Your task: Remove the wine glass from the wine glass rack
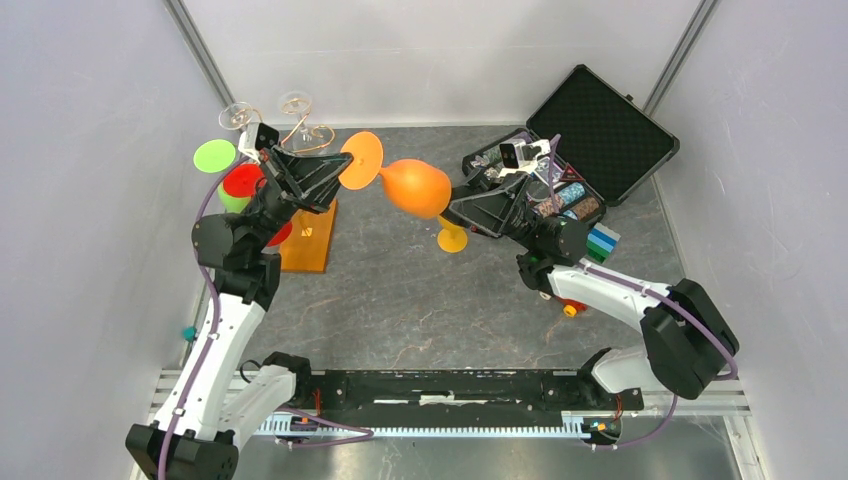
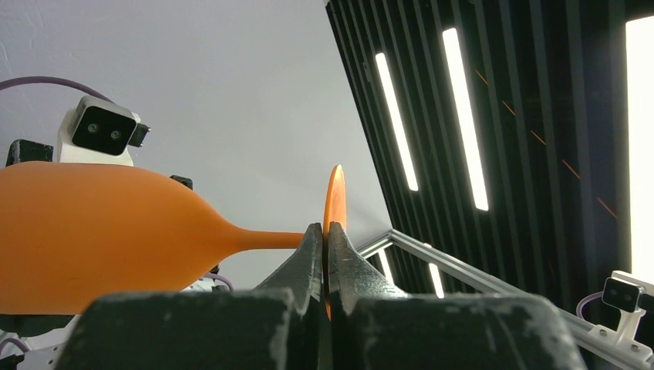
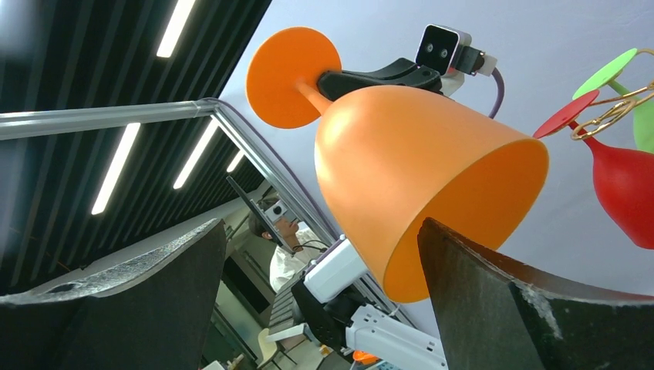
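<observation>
Glasses hang from the wine glass rack (image 1: 305, 238) at the far left of the grey desk (image 1: 400, 300): a thin gold wire stand with curled arms on an orange-brown wooden base. A green glass (image 1: 214, 155) and a red glass (image 1: 243, 181) hang on its near-left side with their round feet uppermost, and two clear glasses (image 1: 237, 115) sit at the back by the wall. Just right of the rack, the left hand (image 1: 350, 181) reaches up and to the right, its two black fingers (image 2: 308, 258) pinched shut on the edge of the orange wine glass's flat round foot. That glass is off the rack and held in the air on its side between the two arms, foot toward the rack and open bowl toward the right arm. The right hand (image 1: 458, 205) meets it from the right with its fingers (image 3: 493, 301) spread wide apart, gripping nothing; the rim of the bowl lies between them, and whether either finger touches it cannot be told. Below that hand a small yellow-orange stemmed piece (image 1: 452, 238) stands on the desk. At the far right an open black case (image 1: 602, 128) rests with its lid raised, holding small patterned items.
</observation>
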Robot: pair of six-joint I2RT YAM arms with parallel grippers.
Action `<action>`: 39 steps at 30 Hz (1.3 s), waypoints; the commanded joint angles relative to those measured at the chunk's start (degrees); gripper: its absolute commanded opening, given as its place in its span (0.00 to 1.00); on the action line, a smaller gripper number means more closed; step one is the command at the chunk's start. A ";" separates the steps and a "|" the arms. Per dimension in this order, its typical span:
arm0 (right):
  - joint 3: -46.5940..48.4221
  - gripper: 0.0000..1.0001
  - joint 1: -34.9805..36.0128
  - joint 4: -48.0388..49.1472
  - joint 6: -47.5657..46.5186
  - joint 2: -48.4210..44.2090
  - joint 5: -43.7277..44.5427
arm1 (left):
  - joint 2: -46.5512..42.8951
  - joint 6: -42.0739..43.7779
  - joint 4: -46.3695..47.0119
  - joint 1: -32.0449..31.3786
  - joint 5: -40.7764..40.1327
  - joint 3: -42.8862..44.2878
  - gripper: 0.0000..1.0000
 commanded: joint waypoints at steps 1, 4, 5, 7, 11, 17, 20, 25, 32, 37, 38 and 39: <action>3.08 0.98 0.68 19.98 0.48 -1.45 -1.19 | -1.24 -0.41 2.52 -0.22 -1.23 -0.02 0.02; 4.11 0.98 1.25 19.98 0.48 -1.26 -1.19 | -1.12 -0.02 2.52 -0.18 -1.05 0.15 0.02; 4.40 0.98 1.34 19.98 0.48 -1.13 -1.19 | -1.07 0.06 2.52 -0.19 -1.01 0.26 0.02; 4.92 0.98 1.69 19.98 0.48 -0.80 -1.19 | -1.00 0.25 2.52 -0.18 -1.01 0.38 0.02; 4.75 0.98 1.97 19.98 0.48 -0.37 -1.19 | -0.81 0.65 2.52 -0.17 -0.96 0.61 0.02; 3.42 0.98 1.98 19.98 0.48 -1.63 -1.19 | 0.22 2.91 2.28 -0.16 -0.10 3.41 0.02; 3.06 0.98 1.98 5.62 0.48 -3.16 -1.19 | 0.81 3.83 2.26 -0.14 0.13 4.49 0.02; 1.72 0.70 1.84 3.08 -17.32 -5.50 -0.32 | 3.03 5.30 2.80 -0.05 1.58 7.80 0.02; -0.84 0.77 0.87 1.03 -19.27 -7.73 0.83 | 5.04 5.65 3.33 0.12 2.68 9.86 0.02; -0.52 0.79 0.49 0.50 -19.56 -7.59 0.98 | 4.73 5.93 3.32 0.21 2.85 10.64 0.02; -0.65 0.81 0.48 0.76 -19.61 -7.48 1.23 | 4.73 6.06 3.28 0.21 2.93 10.97 0.02; -0.74 0.82 0.48 0.74 -19.52 -7.37 1.57 | 4.69 6.27 3.14 0.21 2.95 11.27 0.02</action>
